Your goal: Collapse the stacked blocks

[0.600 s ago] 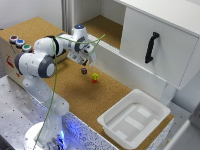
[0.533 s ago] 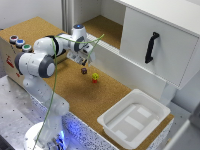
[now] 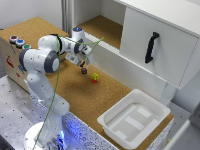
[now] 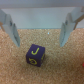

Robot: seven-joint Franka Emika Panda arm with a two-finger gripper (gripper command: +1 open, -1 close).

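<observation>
fingers [image 4: 8, 27] spread above dark cube [image 4: 35, 54], stacked blocks [image 3: 95, 78] beside

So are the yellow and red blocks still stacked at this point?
Stacked: the yellow cube sits on the red cube in the exterior view. The open gripper hovers by the dark cube.

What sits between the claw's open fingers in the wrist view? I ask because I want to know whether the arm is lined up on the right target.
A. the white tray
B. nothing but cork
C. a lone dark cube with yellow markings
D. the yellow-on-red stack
C: the wrist view shows the dark cube on the cork between the open fingers of the claw, with only a sliver of red at the picture's edge.
</observation>
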